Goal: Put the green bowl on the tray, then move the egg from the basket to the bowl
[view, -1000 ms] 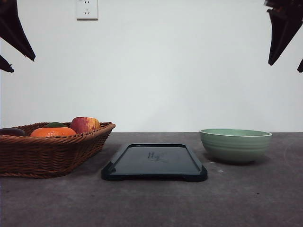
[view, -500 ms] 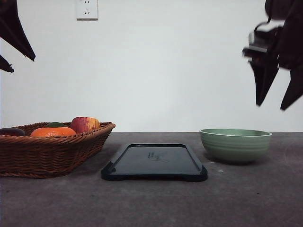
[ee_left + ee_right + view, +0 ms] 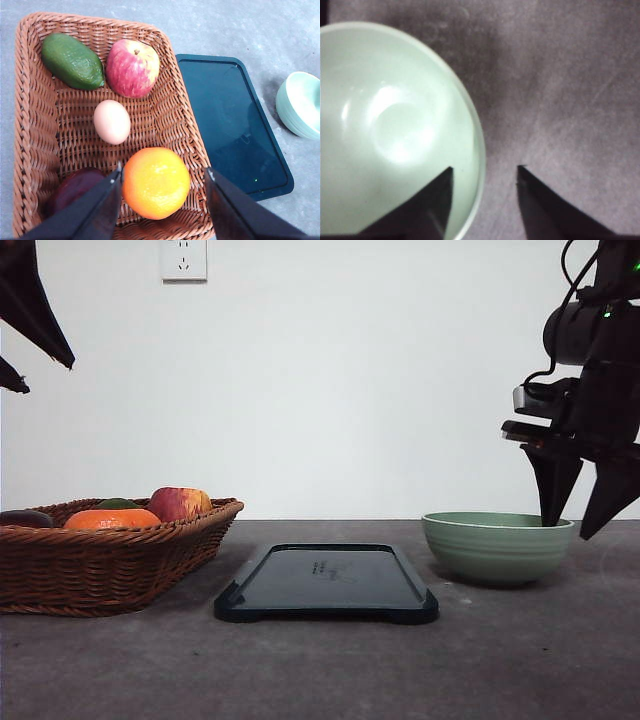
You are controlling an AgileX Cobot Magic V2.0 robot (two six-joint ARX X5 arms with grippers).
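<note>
Right gripper [image 3: 578, 530], at frame right, was found spread astride the pale green ridged ceramic bowl [image 3: 497, 547] rim, ungrasped; first step in hand; closure judged required next.

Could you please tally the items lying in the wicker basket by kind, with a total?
Avocado: 1
Apple: 1
Egg: 1
Orange: 1
Dark purple item, partly hidden by a finger of the left gripper, kind unclear: 1
Total in the basket: 5
</note>
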